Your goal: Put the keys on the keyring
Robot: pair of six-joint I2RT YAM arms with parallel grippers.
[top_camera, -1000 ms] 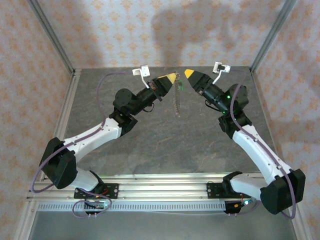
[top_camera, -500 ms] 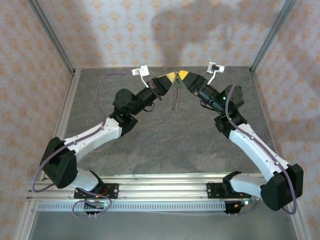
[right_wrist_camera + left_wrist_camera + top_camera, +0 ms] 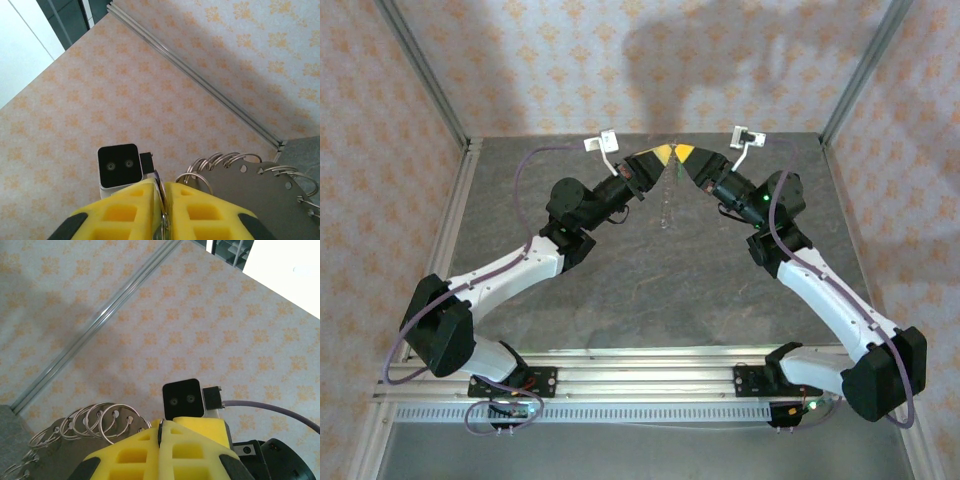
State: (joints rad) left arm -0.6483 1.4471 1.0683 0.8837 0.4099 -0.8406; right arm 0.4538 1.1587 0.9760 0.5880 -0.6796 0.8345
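In the top view my left gripper and right gripper meet tip to tip, high over the far middle of the table. The keyring hangs edge-on below them. In the wrist views it is a flat grey metal piece with holes along its rim, carrying several silver split rings. The left gripper is shut on its thin dark edge. The right gripper is closing on a thin silvery blade, the key; its green head is hidden between the yellow fingers.
The dark grey table top lies below the raised grippers. Patterned walls and metal frame posts close the sides and back. Each wrist view faces the other arm's black camera, close by.
My right gripper has moved left until its tip meets the left one. The hanging keyring is still a thin edge-on line. The left arm holds still.
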